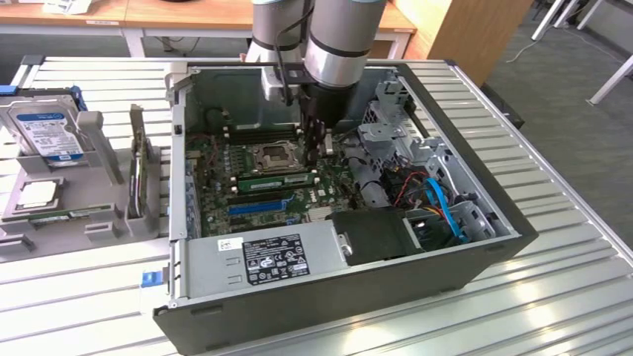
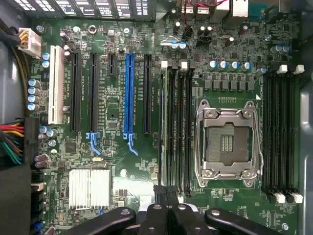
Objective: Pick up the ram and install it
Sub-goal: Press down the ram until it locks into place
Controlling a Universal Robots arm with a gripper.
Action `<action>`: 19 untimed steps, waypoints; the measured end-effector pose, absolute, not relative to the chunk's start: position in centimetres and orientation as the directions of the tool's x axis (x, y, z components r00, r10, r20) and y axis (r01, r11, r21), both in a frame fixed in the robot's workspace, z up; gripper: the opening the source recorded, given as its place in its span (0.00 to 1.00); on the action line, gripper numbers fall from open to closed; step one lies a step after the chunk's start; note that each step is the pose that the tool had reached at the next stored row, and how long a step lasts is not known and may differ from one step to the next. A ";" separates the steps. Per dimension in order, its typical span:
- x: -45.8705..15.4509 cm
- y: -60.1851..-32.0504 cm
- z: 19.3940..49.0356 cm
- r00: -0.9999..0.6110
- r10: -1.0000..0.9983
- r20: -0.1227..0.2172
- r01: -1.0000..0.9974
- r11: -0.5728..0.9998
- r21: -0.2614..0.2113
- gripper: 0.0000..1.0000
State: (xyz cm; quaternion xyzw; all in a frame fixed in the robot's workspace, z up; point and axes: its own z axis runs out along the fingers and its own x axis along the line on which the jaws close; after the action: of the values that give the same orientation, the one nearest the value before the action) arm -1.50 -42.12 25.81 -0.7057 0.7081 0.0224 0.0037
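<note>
Here the ram (image 1: 275, 180) — long, thin, green — stands beside the socket (image 1: 274, 156).

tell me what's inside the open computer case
A green motherboard with an empty processor socket, a ram stick seated in a slot beside the socket, and a power supply. The arm hides the area behind it.
</note>
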 end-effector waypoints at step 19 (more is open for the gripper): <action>-1.1 -42.1 24.4 -0.004 -0.999 -0.037 -1.000 0.003 0.027 0.10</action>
State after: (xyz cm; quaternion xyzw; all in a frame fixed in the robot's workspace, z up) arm -1.13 -42.13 24.36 -0.7057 0.7082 0.0226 0.0034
